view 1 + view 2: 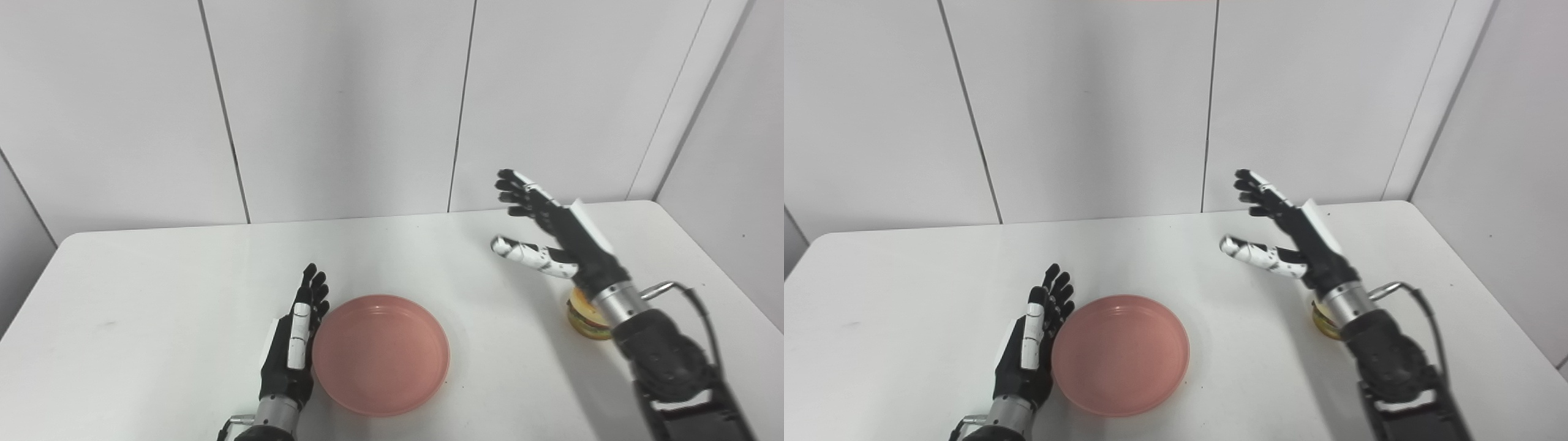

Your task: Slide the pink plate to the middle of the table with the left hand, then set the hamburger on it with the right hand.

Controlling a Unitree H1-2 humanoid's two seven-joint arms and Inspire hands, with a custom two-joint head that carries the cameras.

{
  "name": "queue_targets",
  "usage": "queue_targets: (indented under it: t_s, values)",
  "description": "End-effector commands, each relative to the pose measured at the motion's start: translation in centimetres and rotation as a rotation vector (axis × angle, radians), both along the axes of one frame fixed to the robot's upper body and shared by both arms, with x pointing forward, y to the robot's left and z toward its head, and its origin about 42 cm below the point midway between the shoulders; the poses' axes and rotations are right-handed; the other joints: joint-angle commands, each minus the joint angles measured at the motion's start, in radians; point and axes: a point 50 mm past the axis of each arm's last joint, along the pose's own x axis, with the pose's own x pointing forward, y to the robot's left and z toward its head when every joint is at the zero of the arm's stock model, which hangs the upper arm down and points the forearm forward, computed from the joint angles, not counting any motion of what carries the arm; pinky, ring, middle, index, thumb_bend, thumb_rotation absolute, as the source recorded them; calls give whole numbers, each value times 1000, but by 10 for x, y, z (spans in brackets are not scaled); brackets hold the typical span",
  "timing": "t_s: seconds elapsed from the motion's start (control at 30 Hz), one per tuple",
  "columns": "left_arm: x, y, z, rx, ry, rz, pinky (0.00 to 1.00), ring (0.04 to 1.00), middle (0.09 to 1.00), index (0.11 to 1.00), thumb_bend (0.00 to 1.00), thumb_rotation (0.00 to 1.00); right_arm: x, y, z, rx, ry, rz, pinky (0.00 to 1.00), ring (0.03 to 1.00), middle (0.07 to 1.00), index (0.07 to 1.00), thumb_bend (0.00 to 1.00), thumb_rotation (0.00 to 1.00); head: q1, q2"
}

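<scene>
Right hand (554, 236), released with fingers spread, raised above the table (153, 288); the hamburger (585, 318) lies beneath its wrist, near the right edge. Left hand (297, 340), flat and empty, flanks the pink plate (381, 354), mid-front.

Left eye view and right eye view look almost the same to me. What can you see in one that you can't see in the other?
Only the left eye view shows the small toy hamburger clearly: tan bun and coloured layers beside the right wrist. Only the right eye view shows a bit of wall seam at the table's right edge; there the wrist hides most of the hamburger, leaving a yellowish edge. Both show the round pink plastic plate on the white table, the left hand flat against the plate's left rim, and the right hand open and raised above the table, holding nothing.
</scene>
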Motion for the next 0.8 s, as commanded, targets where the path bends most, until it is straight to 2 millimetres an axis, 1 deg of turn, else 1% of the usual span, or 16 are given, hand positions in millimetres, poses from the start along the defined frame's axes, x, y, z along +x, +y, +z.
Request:
queue_targets:
  t_s: [0.0,0.07,0.1,0.17,0.2,0.23,0.27,0.3,0.37,0.5,0.57,0.63,0.67,0.77]
  values:
    - [-8,6,-16,32,34,4,1000,1000,1000,1000,742,1000,-5,-13,20,-114,13,-32,804,863,860,868,758,468,-11,0]
    - [-7,7,-16,34,22,7,1000,1000,1000,1000,721,1000,-9,-23,23,-243,62,-77,737,847,862,862,768,358,-28,-1]
    - [-6,8,-16,35,19,7,1000,1000,1000,1000,720,1000,-10,-28,24,-294,75,-96,705,825,856,854,786,324,-34,-1]
    - [-5,10,-17,38,17,7,1000,1000,1000,1000,721,1000,-11,-34,24,-360,98,-122,686,805,853,847,808,283,-44,-1]
    - [-4,11,-17,38,17,5,1000,1000,1000,1000,721,1000,-10,-40,22,-377,117,-134,686,804,853,846,809,281,-51,-3]
    - [-3,12,-17,38,18,3,1000,1000,1000,1000,725,1000,-10,-43,21,-387,130,-142,709,813,858,846,817,227,-51,-3]
    - [-3,13,-17,35,26,2,1000,1000,1000,1000,726,1000,-7,-52,17,-406,161,-170,717,816,860,846,820,208,-57,-4]
    - [-2,14,-17,31,33,3,1000,1000,1000,1000,737,1000,-5,-61,14,-415,187,-192,734,832,870,849,850,184,-60,-4]
    - [-2,16,-17,28,40,-1,1000,1000,1000,1000,741,1000,-2,-74,8,-440,225,-219,743,847,882,854,871,157,-68,-4]
    - [-2,18,-16,31,45,-8,1000,1000,1000,1000,743,1000,3,-90,0,-504,271,-234,748,859,888,861,913,197,-74,-3]
    - [-3,18,-16,30,41,-8,1000,1000,1000,1000,731,1000,6,-97,-6,-552,299,-237,771,889,903,879,953,268,-71,-2]
    - [-3,18,-16,33,36,-11,1000,1000,1000,1000,729,1000,10,-100,-13,-588,331,-243,779,897,907,884,960,283,-71,-2]
    - [-3,18,-15,34,35,-11,1000,1000,1000,1000,730,1000,13,-101,-17,-609,347,-253,820,920,919,896,984,331,-71,-2]
    - [-3,18,-15,36,33,-14,1000,1000,1000,1000,733,1000,17,-103,-26,-633,367,-277,903,943,934,916,1000,377,-71,-2]
